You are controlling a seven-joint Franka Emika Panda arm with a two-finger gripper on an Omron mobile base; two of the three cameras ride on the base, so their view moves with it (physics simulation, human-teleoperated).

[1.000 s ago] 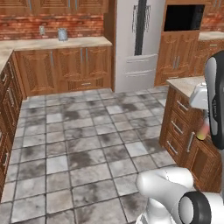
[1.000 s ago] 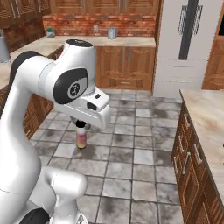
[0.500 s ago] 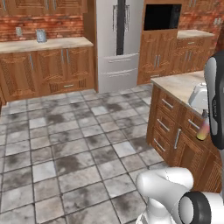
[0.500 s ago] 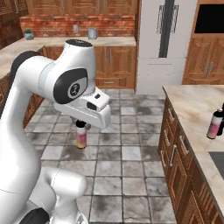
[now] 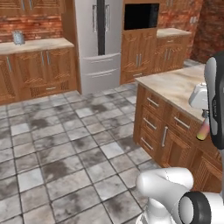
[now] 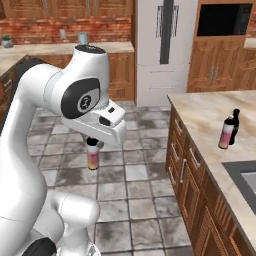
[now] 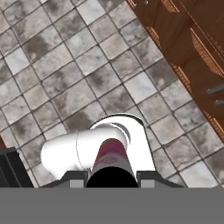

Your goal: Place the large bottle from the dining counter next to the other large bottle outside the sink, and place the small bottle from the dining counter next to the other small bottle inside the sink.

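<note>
1. We judge the main risk to be a drop in transit. The gripper is clamped on the small bottle near its dark cap, and the pink-to-orange body hangs free over the tiled floor, well apart from the sink. A jolt from the base could let the bottle slip.

2. The hanging bottle could swing or tilt in the jaws. In the hand view its body runs straight out from the finger tips, so for now it looks aligned with the hand.

3. On the way to the sink, the bottle or the hand could clip the counter edge or its wooden drawer fronts if carried too low.

4. The large bottle stands upright just beside the other large bottle on the counter, near the sink's far side. A wide sweep of the arm toward the basin could knock over either one.

5. We cannot see the sink's inside, so the other small bottle is unplaced for us; a blind lowering could hit it.

6. Pose: the arm is folded high above its base, the hand points straight down, away from the sink, and the left base view shows the bottle hanging beside the forearm.
</note>
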